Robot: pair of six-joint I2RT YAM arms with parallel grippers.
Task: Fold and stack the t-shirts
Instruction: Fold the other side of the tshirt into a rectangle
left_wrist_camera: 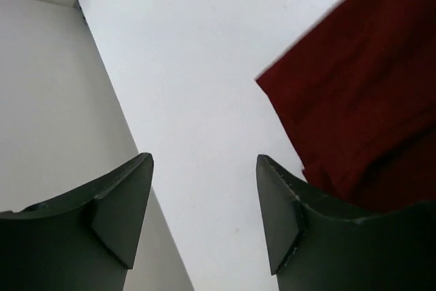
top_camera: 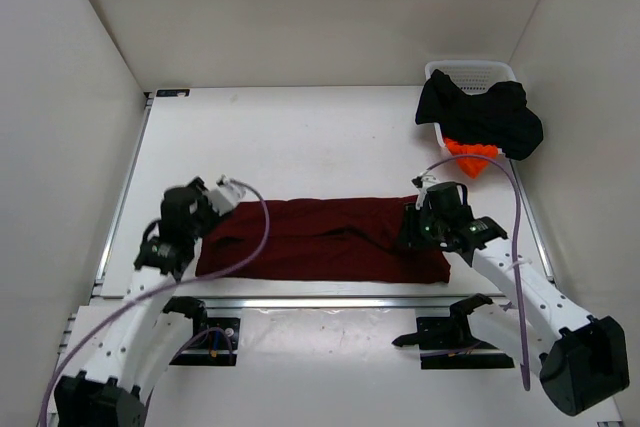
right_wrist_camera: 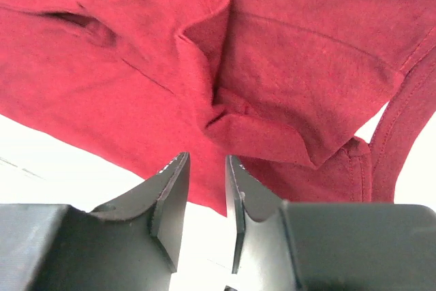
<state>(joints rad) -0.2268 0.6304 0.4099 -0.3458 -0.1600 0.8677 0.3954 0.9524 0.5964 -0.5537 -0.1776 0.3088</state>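
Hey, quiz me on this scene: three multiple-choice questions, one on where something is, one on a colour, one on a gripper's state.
1. The black shirt lies:
A. draped over the basket
B. folded at the near edge
C. on the floor

2. Which colour lies spread flat on the table?
A. orange
B. maroon
C. black

3. The left gripper is:
A. open and empty
B. shut on cloth
C. out of view

Answers:
1 A: it hangs over the basket's rim in the far right corner.
2 B: the maroon shirt stretches across the front.
3 A: only bare table shows in its wide gap.
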